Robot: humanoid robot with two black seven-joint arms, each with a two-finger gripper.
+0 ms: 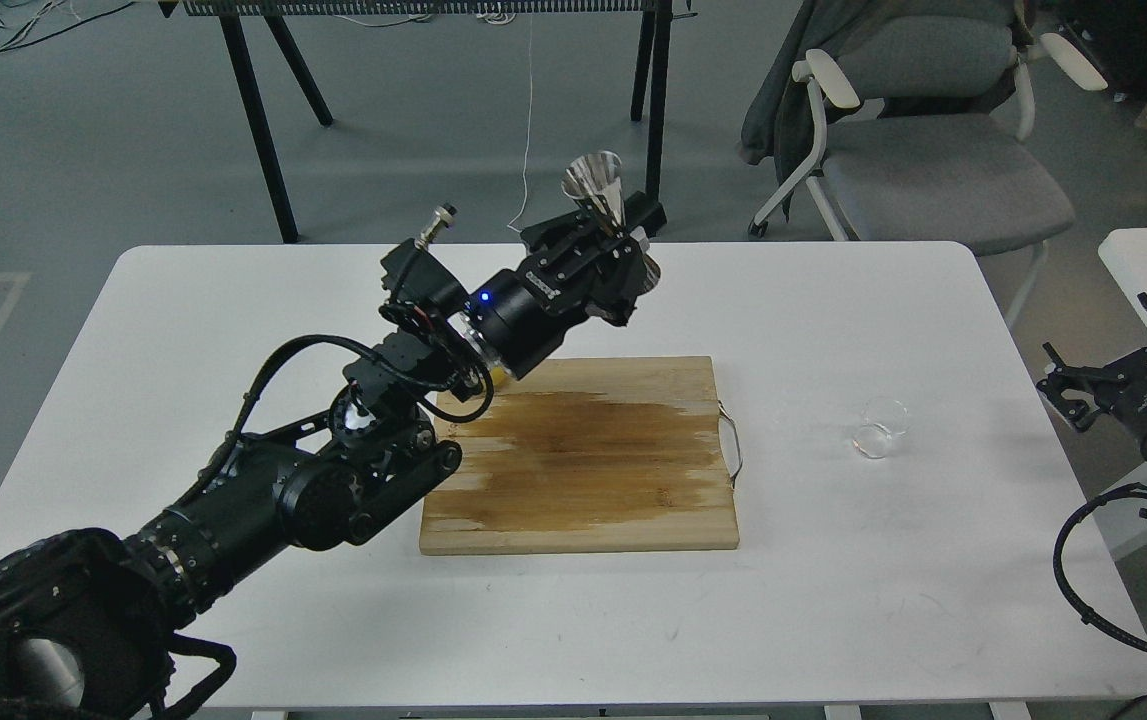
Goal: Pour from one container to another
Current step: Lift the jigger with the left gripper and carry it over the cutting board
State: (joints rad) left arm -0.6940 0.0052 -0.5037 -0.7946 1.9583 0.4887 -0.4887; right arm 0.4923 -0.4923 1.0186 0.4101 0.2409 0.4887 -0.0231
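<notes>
My left gripper (pixel 621 245) is shut on the waist of the shiny steel jigger (pixel 598 187), holding it roughly upright and high above the far side of the table, beyond the wooden cutting board (pixel 583 480). The small clear glass cup (pixel 880 428) stands alone on the white table (pixel 833 590), to the right of the board. My right gripper (pixel 1113 375) is open at the table's right edge, level with the cup and well apart from it.
The left arm reaches diagonally across the board's left corner and hides almost all of the lemon; only a sliver shows (pixel 499 375). A metal handle (pixel 733 450) juts from the board's right side. A grey chair (pixel 933 170) and black table legs (pixel 258 120) stand behind.
</notes>
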